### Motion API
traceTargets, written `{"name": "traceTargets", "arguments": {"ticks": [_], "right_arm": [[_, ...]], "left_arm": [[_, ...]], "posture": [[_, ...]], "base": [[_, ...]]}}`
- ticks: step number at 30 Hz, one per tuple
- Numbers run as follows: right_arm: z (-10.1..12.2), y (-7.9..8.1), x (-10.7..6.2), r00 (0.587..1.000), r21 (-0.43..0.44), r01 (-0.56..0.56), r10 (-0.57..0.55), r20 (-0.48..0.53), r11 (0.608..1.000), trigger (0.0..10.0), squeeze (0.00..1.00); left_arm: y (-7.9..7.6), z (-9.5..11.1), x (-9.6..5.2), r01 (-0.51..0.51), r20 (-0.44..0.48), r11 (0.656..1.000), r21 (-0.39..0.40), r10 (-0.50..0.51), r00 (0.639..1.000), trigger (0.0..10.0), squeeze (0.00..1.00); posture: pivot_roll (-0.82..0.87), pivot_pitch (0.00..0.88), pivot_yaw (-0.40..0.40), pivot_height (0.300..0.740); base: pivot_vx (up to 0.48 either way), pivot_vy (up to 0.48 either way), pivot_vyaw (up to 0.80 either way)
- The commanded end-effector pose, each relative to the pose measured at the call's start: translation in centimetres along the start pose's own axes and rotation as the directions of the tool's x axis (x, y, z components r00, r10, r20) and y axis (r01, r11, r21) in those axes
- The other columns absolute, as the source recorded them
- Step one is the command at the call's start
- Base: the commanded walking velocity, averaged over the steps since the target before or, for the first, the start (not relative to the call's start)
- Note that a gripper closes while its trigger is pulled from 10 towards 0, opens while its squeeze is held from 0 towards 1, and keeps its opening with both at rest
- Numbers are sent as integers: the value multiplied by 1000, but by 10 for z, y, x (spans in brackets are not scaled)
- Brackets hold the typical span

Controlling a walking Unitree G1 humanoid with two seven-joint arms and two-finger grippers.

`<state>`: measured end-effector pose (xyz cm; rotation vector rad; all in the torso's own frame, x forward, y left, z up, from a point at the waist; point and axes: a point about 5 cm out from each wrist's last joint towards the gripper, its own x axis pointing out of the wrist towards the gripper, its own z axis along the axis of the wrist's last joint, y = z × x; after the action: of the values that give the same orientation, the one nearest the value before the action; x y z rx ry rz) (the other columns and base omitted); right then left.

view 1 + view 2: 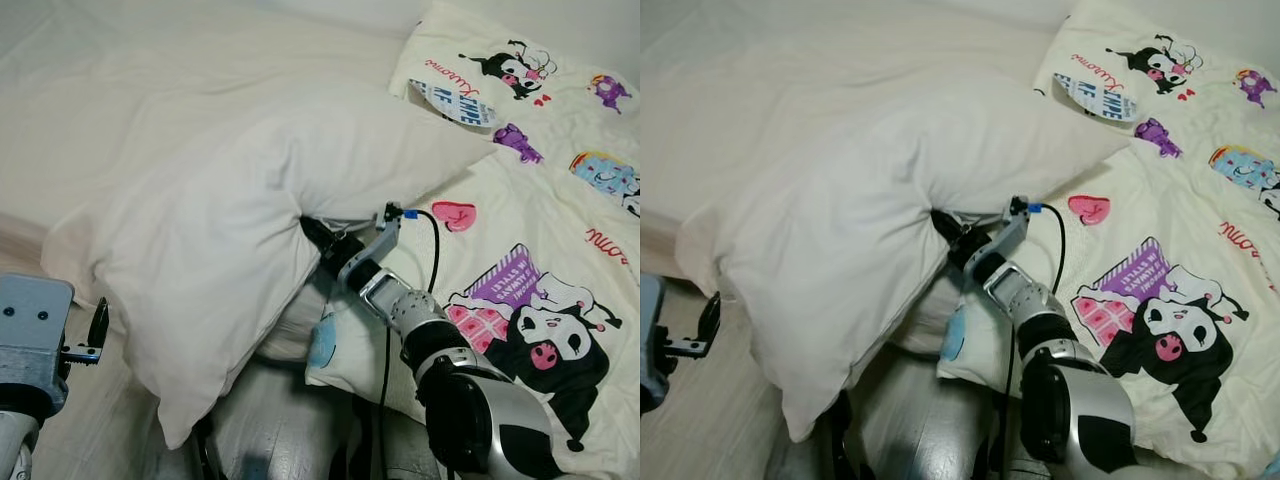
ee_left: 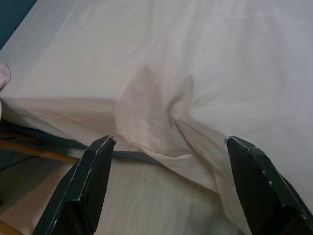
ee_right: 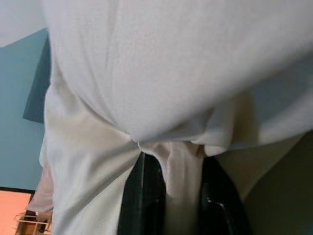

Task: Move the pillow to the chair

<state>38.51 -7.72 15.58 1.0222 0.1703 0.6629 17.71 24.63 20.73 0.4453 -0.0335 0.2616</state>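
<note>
Already the right gripper (image 1: pixel 312 232) pinches the plump white fabric pillow (image 1: pixel 230 250), lifted off the bed; left gripper (image 2: pixel 168 147) spread wide, carrying remains.

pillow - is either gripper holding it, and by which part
Yes. The right gripper is shut on the white pillow, pinching a bunched fold of fabric along its side edge. The left gripper is open and holds nothing.

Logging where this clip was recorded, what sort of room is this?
Most likely a bedroom: a bed with a cream sheet, a cartoon-print duvet, and a white pillow pinched by the right tool.
</note>
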Motion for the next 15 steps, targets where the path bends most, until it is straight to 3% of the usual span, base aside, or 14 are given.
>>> {"name": "traceTargets", "arguments": {"ticks": [1, 5, 9, 10, 12, 14, 15], "right_arm": [[7, 3, 1, 1000, -32, -17, 18, 24, 999, 0, 0], [17, 11, 4, 998, -98, -63, 66, 24, 993, 0, 0], [43, 35, 6, 972, -154, -221, 230, 46, 963, 0, 0], [43, 35, 6, 972, -154, -221, 230, 46, 963, 0, 0], [75, 62, 3, 928, -204, -334, 359, 98, 920, 0, 0], [86, 73, 1, 909, -228, -369, 401, 111, 901, 0, 0], [91, 78, 1, 901, -238, -382, 417, 120, 893, 0, 0]], "left_arm": [[-4, -3, 0, 19, -19, 1000, 1, -19, 1000, 10000, 0], [-7, -1, 5, 16, 0, 1000, -18, -16, 1000, 10000, 0], [-14, 5, 18, -2, 32, 997, -83, 5, 999, 10000, 0], [-14, 5, 18, -2, 32, 997, -83, 5, 999, 10000, 0], [-22, 13, 32, -13, 75, 991, -135, 23, 997, 10000, 0], [-24, 17, 36, -19, 88, 988, -150, 32, 996, 10000, 0], [-25, 18, 41, -23, 94, 987, -159, 39, 995, 10000, 0]], "posture": [[103, 300, -112, 456], [97, 271, -115, 456], [69, 208, -116, 461], [69, 208, -116, 461], [47, 155, -115, 476], [47, 155, -115, 486], [35, 114, -117, 491]], "base": [[0, 0, 0], [0, 0, 0], [0, 0, 0], [0, 0, 0], [0, 0, 0], [0, 0, 0], [0, 0, 0]]}}
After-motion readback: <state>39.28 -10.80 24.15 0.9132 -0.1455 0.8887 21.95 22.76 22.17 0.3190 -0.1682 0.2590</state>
